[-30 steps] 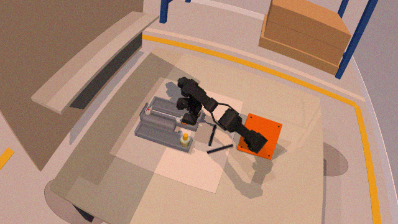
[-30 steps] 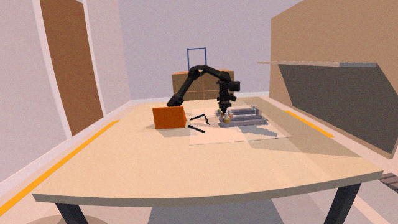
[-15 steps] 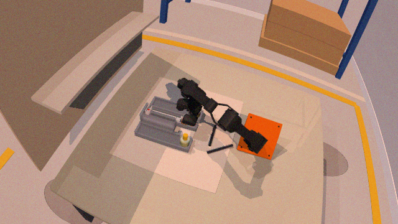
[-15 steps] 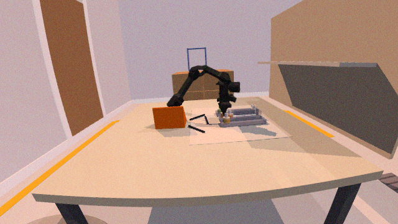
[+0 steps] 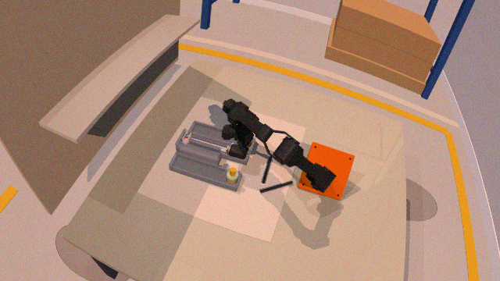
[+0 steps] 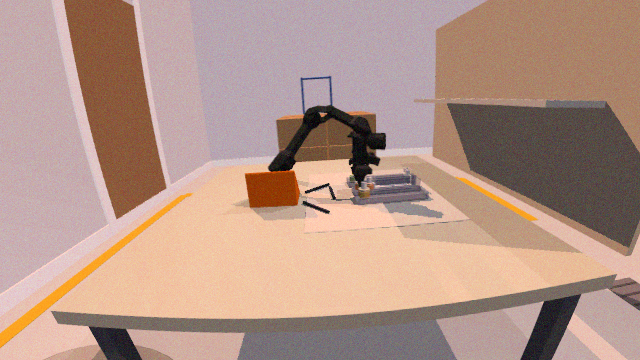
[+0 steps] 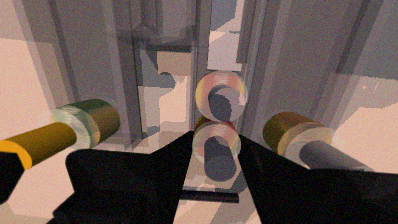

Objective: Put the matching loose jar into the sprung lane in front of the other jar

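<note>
A tan table [image 6: 280, 270] carries everything, with a paler mat [image 5: 238, 211] laid over its middle and a yellow floor line [image 5: 351, 94] running past its far side, where cardboard boxes [image 5: 383, 35] are stacked.

Seen from the top view, going left to right: the grey lane rack [image 5: 203, 150] lies on the mat, with a yellow-capped jar [image 5: 232, 176] standing in its near-right lane. Just right of the rack my arm comes down over the lane mouths, two dark bars [image 5: 273, 179] lie loose on the mat, and my orange base plate [image 5: 328, 169] sits at the right.

In my wrist view, again left to right: a yellow-capped jar [image 7: 60, 132] with a greenish band shows in the lane to the left. In the middle, my pincer [image 7: 215, 160] is clamped on the grey-capped jar [image 7: 216, 150], the dark fingers pressing on either side of it. That jar sits between my fingertips at the front mouth of the centre lane [image 7: 220, 50]. Directly beyond it, touching or almost touching, stands the matching jar [image 7: 221, 95], with the same grey cap and pale glass. A dark strip [image 7: 210, 196] crosses below the held jar; I cannot tell whether the jar stands on the lane floor or hangs just above it. To the right, a third jar [image 7: 305, 142] with a grey cap and a yellowish body stands in the neighbouring lane.
</note>
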Available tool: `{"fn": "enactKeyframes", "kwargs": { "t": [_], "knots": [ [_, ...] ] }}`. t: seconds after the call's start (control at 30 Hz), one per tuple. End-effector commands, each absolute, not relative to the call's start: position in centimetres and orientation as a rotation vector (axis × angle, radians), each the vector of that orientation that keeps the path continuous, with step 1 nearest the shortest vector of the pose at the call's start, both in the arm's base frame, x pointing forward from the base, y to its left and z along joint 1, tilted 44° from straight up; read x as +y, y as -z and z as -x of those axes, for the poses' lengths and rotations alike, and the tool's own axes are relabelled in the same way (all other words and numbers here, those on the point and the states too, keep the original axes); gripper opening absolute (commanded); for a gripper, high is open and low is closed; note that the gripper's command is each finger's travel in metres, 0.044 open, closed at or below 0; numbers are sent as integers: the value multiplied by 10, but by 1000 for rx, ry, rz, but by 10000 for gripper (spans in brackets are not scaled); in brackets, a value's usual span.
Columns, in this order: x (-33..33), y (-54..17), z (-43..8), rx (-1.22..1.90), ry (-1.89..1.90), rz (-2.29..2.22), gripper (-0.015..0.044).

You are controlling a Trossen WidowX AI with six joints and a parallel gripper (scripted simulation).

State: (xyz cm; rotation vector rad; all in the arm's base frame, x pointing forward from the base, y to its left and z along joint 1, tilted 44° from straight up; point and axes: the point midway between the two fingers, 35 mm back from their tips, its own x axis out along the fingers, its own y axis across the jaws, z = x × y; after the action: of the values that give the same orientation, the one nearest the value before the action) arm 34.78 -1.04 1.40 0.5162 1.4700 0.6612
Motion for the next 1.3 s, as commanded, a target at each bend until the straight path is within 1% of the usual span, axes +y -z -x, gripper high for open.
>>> {"fn": "enactKeyframes", "kwargs": {
  "t": [0.0,1.27],
  "knots": [
    [-8,-14,-351,1454,-666,-521,0],
    [-5,-11,-345,1454,-666,-522,0]
  ]
}}
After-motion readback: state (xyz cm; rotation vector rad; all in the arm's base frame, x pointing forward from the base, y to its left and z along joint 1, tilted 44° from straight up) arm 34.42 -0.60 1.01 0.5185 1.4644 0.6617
